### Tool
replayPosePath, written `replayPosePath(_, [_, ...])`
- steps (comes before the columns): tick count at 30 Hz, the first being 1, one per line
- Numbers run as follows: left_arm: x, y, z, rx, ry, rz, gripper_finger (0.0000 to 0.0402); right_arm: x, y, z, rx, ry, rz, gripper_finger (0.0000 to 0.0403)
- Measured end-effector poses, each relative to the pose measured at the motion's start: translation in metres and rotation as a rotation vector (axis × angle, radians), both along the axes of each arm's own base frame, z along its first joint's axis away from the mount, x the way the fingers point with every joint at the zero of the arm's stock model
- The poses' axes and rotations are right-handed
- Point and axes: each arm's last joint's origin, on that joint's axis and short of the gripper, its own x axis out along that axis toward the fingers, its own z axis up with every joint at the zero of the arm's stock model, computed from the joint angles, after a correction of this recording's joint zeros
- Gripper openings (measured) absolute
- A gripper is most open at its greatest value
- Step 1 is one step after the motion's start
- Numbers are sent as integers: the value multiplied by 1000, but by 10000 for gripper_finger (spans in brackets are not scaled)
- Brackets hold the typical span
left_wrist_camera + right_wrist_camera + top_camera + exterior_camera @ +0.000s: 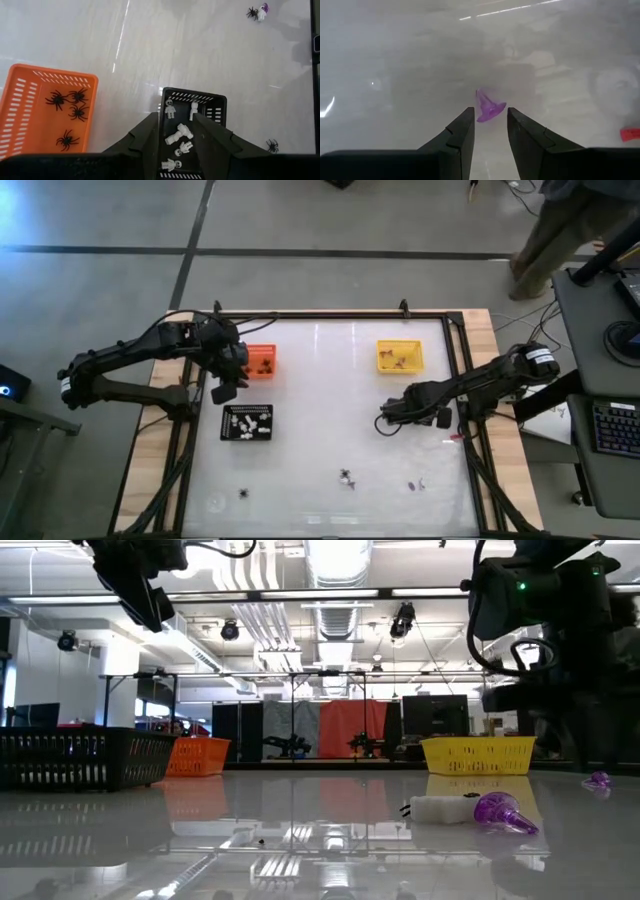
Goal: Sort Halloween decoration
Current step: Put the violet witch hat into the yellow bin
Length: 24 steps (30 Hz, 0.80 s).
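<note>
My right claw [489, 131] hangs parted over the purple hat [489, 107]; next I lower and pinch it.

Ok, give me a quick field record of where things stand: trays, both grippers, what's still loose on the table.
orange tray: holds four black spiders
black tray: holds white skeleton figures
yellow tray: holds a few small brownish pieces
left gripper: open, empty, hanging above the black tray
right gripper: open, low over the table, a purple witch hat just ahead of its fingertips, not gripped
loose on table: a spider near the front left, a spider and purple bits front centre-right
</note>
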Motion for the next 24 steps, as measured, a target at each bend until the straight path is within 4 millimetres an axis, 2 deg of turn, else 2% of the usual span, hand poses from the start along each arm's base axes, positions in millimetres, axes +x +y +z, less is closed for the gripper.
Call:
replayPosePath(11, [-1,0,0,39,-1,-68,103,5,0,-19,-23,80,-28,100])
replayPosePath(16, [-2,-1,-1,35,16,-72,103,7,0,-24,-22,96,7,77])
replayPosePath(24, [-5,-2,-3,26,47,-79,103,5,0,-20,-7,84,51,31])
